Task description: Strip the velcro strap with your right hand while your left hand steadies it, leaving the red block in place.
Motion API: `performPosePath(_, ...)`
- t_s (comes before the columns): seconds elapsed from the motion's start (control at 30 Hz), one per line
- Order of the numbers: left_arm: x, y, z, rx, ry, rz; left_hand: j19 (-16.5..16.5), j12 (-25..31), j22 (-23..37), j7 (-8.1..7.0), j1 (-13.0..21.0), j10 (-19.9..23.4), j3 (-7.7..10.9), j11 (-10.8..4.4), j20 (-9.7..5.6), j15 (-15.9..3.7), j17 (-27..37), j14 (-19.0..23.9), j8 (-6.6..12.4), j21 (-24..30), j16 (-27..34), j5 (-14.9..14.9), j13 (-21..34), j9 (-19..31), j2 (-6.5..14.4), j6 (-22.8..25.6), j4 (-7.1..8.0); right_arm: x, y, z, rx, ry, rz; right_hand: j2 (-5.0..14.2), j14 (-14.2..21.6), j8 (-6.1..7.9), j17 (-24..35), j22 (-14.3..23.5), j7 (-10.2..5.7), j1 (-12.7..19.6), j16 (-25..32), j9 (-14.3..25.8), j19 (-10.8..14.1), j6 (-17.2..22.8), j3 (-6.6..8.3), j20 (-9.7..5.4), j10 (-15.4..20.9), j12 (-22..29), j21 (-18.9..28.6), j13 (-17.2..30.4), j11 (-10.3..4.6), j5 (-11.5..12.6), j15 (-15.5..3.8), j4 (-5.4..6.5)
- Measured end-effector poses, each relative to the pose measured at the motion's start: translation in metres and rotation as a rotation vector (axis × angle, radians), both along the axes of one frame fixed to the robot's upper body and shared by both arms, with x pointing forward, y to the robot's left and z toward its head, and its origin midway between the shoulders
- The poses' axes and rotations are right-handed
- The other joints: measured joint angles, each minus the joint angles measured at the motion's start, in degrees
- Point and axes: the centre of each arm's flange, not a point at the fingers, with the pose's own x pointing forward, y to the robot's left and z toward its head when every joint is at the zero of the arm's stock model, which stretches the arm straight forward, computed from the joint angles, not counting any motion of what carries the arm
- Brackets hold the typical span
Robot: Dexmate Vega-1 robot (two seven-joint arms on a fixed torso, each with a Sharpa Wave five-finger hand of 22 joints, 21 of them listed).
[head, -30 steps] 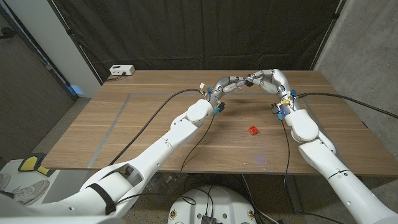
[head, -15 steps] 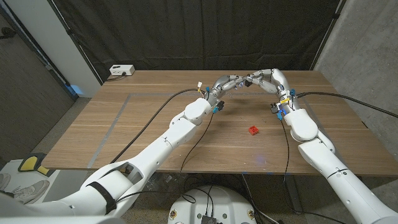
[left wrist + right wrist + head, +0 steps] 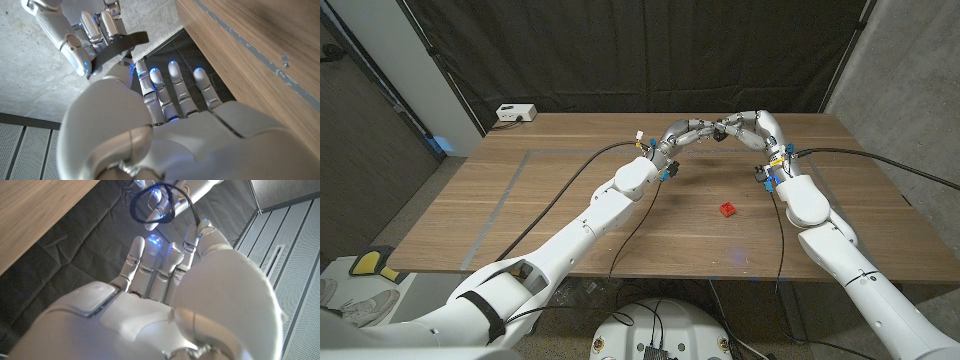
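A black velcro strap (image 3: 718, 131) hangs in the air over the table's far middle, between my two hands. My left hand (image 3: 688, 133) is part open and my right hand (image 3: 750, 127) pinches one end. In the left wrist view the strap (image 3: 120, 45) is a flat black band that runs from my left thumb (image 3: 122, 70) to the right hand's fingers (image 3: 97, 27). In the right wrist view the strap (image 3: 150, 202) curls into a loop beyond my right hand (image 3: 165, 295). The small red block (image 3: 728, 210) lies on the table nearer me, apart from both hands.
A white box (image 3: 515, 113) sits at the table's far left corner. Grey tape lines (image 3: 510, 190) mark the left half of the table (image 3: 570, 170). Black cables trail from both forearms. A dark curtain hangs behind the table.
My left forearm has shifted slightly to the left. My right hand still holds the strap in the same place, and the red block has not moved.
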Motion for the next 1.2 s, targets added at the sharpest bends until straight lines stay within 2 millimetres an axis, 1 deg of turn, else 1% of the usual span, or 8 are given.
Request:
performPosePath(0.13,-0.0012,0.0008,0.0018,0.009,-0.009,0.000,0.0,-0.4,-0.6,0.06,1.2,-0.1,3.39,-0.07,0.00,-0.04,-0.2,0.0,-0.31,-1.7,-0.8,2.2,-0.5,0.1,0.0,-0.1,-1.37,-0.0001,0.0002,0.0004,0.004,-0.002,0.000,-0.16,0.0,0.00,0.0,-0.3,0.05,-0.2,0.0,0.0,-0.1,-0.1,0.15,0.09,0.0,0.0,0.0,0.3,0.00,0.0,0.00,0.00)
performPosePath(0.23,-0.0021,0.0008,0.0030,0.012,-0.015,0.001,0.0,-0.4,0.2,-0.14,1.1,-0.1,3.50,-0.09,0.00,-0.23,0.4,0.2,-0.46,-1.3,-0.5,2.3,-0.3,0.2,-0.1,-0.3,-1.35,-0.0010,0.0005,0.0011,0.005,-0.007,0.003,-0.38,0.0,0.00,0.0,-0.5,0.04,-0.4,0.0,0.5,-0.1,-0.1,0.55,0.09,0.0,0.0,0.0,0.8,0.00,0.0,0.00,0.06)
performPosePath(0.33,-0.0026,0.0004,0.0038,0.015,-0.018,0.002,0.0,-0.5,1.8,-0.15,-1.2,-1.8,0.95,-0.15,-0.01,-0.23,0.7,-1.1,-1.50,-0.2,0.3,0.4,0.7,0.4,-2.4,-2.8,0.34,-0.0015,0.0007,0.0014,0.005,-0.010,0.005,-0.55,0.0,0.00,0.0,-0.7,0.04,-0.5,0.0,0.5,-0.1,-0.1,0.96,0.09,0.0,-0.2,0.2,0.4,0.00,0.0,0.00,0.01)
performPosePath(0.5,-0.0046,-0.0020,0.0061,0.025,-0.021,-0.028,0.0,-0.5,3.0,1.85,-12.4,-4.3,-2.20,2.17,-0.01,-0.12,1.5,-4.2,-2.20,-1.2,0.4,-1.9,1.4,0.9,-1.0,-5.9,6.29,-0.0017,0.0006,0.0020,0.006,-0.015,0.008,-0.79,0.0,-0.01,0.0,-1.1,0.04,-0.7,0.0,1.2,-0.1,-0.1,1.44,0.10,0.0,-0.2,0.4,0.6,0.00,-0.1,0.00,-0.01)
performPosePath(0.7,-0.0013,-0.0014,0.0030,0.027,-0.011,-0.055,0.0,-0.5,3.3,2.89,-14.8,-4.8,-1.87,3.03,-0.01,-0.20,2.1,-4.7,-2.22,-1.8,0.1,-1.9,1.6,1.1,-0.3,-6.1,7.81,0.0004,0.0002,0.0020,0.010,-0.015,0.009,-1.02,0.0,-0.08,0.0,-1.4,0.04,-0.9,0.0,3.0,-0.3,-0.1,1.96,-0.13,0.0,-0.4,0.4,0.7,0.01,0.0,0.00,-0.07)
performPosePath(0.97,-0.0022,-0.0022,0.0022,0.029,-0.005,-0.083,0.0,-0.9,2.8,2.85,-9.3,-6.2,6.21,3.08,-0.01,-0.02,2.0,-5.3,-2.62,-3.7,-1.5,1.3,2.5,1.3,0.1,-8.1,2.45,0.0036,0.0012,0.0021,0.013,-0.013,0.011,-1.18,0.0,-0.13,0.0,-1.9,0.06,-1.1,0.0,3.6,-0.4,-0.3,2.71,-0.22,0.0,-0.7,0.8,0.4,0.02,0.0,0.00,0.00)
performPosePath(1.1,-0.0031,0.0037,0.0041,0.043,-0.015,-0.080,0.0,-2.0,4.2,2.82,-9.4,-12.7,9.90,3.25,-0.02,-0.02,4.6,-9.4,-4.22,-3.8,-2.2,3.6,5.1,2.0,0.0,-20.3,0.96,0.0004,0.0019,0.0045,0.022,-0.036,0.022,-1.18,0.0,0.00,0.0,-2.1,0.07,-1.1,0.0,3.6,-0.4,-0.3,2.86,-0.22,0.0,-0.8,0.8,0.5,0.00,0.0,0.00,-0.02)
performPosePath(1.2,-0.0030,0.0039,0.0035,0.056,-0.016,-0.073,0.0,-2.3,4.9,1.39,-9.9,-15.9,11.07,3.20,-0.02,0.00,7.4,-11.9,-4.32,-2.3,-1.2,4.4,6.5,2.8,-0.6,-27.9,0.07,0.0000,0.0019,0.0047,0.024,-0.040,0.023,-1.40,0.0,0.00,0.0,-2.1,-0.04,-1.3,0.0,3.6,-0.4,-0.1,3.18,-0.22,0.0,-0.9,0.8,0.7,0.00,0.0,0.00,-0.01)
